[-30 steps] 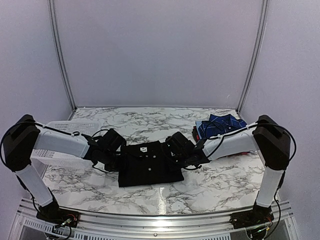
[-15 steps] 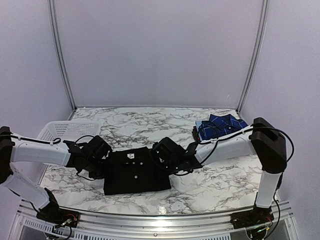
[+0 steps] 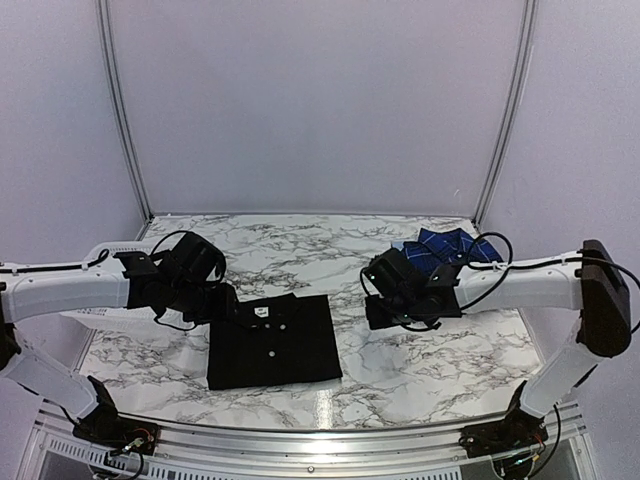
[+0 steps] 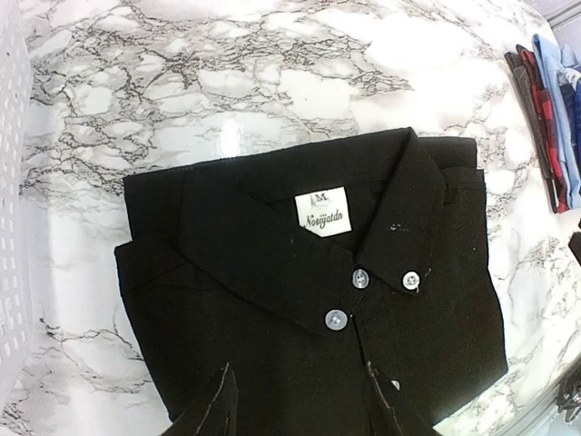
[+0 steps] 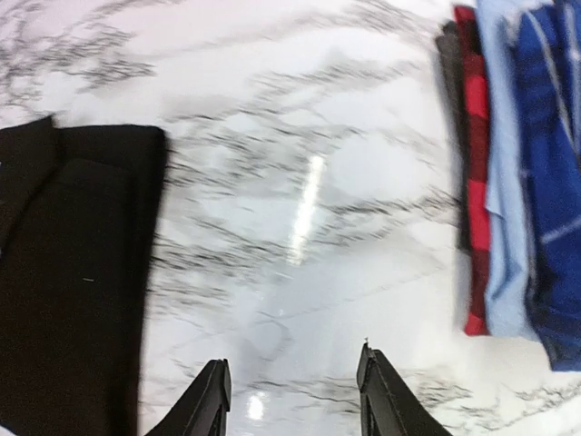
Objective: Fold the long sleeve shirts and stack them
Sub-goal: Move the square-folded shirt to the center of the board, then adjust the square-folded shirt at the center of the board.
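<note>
A folded black shirt [image 3: 272, 342] with small white buttons lies flat near the table's front middle; it fills the left wrist view [image 4: 309, 282], collar and label up. My left gripper [image 3: 222, 303] hovers at the shirt's left collar corner, open and empty [image 4: 295, 400]. My right gripper [image 3: 385, 312] is open and empty above bare marble [image 5: 290, 395], between the black shirt [image 5: 64, 272] and a stack of folded shirts [image 3: 435, 252]. That stack shows blue plaid on top, then light blue, then red [image 5: 522, 173].
A white plastic mesh basket [image 3: 125, 258] stands at the table's left edge, under my left arm; its wall shows in the left wrist view [image 4: 11, 200]. The marble table [image 3: 300, 250] stretches behind the shirts. Grey walls close the back and sides.
Both grippers dragged the black shirt left and toward the front, then let go. The right gripper has pulled back to the right; the left has lifted to the shirt's left collar corner.
</note>
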You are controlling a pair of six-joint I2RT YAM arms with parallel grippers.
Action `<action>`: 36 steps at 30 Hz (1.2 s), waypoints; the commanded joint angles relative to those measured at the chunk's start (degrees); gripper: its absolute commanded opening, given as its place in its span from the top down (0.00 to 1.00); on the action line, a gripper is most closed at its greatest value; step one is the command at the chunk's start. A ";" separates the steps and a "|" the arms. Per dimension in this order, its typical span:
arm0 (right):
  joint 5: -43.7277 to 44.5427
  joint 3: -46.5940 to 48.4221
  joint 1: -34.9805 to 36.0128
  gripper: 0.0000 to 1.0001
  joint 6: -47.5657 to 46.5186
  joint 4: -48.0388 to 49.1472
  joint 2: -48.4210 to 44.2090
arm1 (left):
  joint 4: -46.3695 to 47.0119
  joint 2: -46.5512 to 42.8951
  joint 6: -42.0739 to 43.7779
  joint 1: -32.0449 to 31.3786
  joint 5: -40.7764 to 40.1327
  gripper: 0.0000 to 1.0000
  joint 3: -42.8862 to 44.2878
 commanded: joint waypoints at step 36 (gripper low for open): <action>-2.49 -10.89 -9.97 1.00 3.43 5.41 2.57 | -4.59 -3.85 4.41 0.28 -1.59 0.51 -0.13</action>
